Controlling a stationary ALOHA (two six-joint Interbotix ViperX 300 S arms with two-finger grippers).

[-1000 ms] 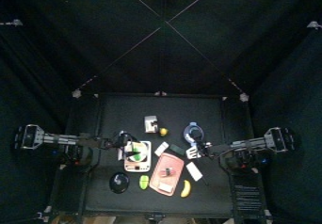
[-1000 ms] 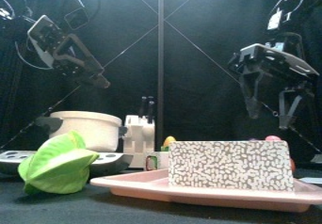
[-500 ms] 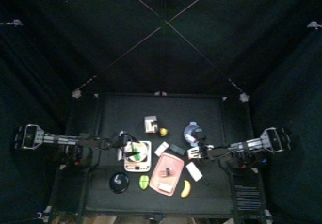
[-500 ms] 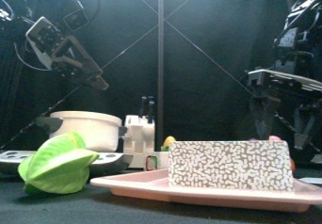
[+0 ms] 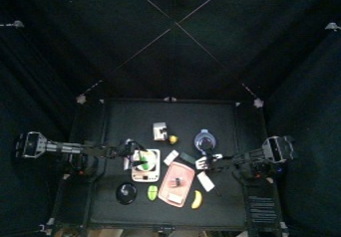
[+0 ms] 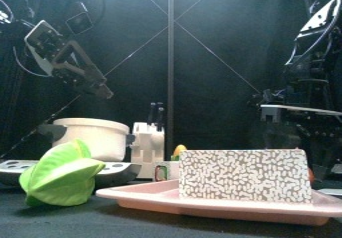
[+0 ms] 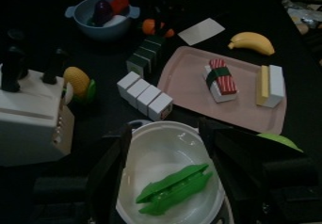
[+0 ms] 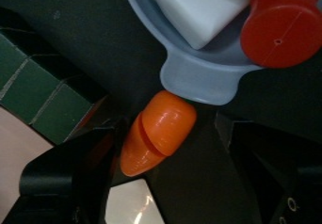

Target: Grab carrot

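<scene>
From my seat the carrot (image 8: pixel 160 139) lies right between my wide-open right gripper (image 8: pixel 161 185), just beside the blue bowl (image 8: pixel 201 58), its long axis running slantwise across the gap.

Landmark: pink tray (image 6: pixel 227 204).

Front view: carrot not visible; the speckled block (image 6: pixel 245 175) on the tray blocks what lies behind it. Tray cut off at the right edge. An orange-red tip (image 6: pixel 291 148) just shows beside the block's right end; too little visible to identify.

Top view: items around the tray are too small to name; carrot not distinguishable.

Right wrist view: carrot (image 8: pixel 157 133) visible, its upper end just beside the blue bowl's handle. Bowl and red lid (image 8: pixel 284 32) cut by the picture edge.

Left wrist view: left gripper's jaws visible at the bottom, either side of the white bowl.
</scene>
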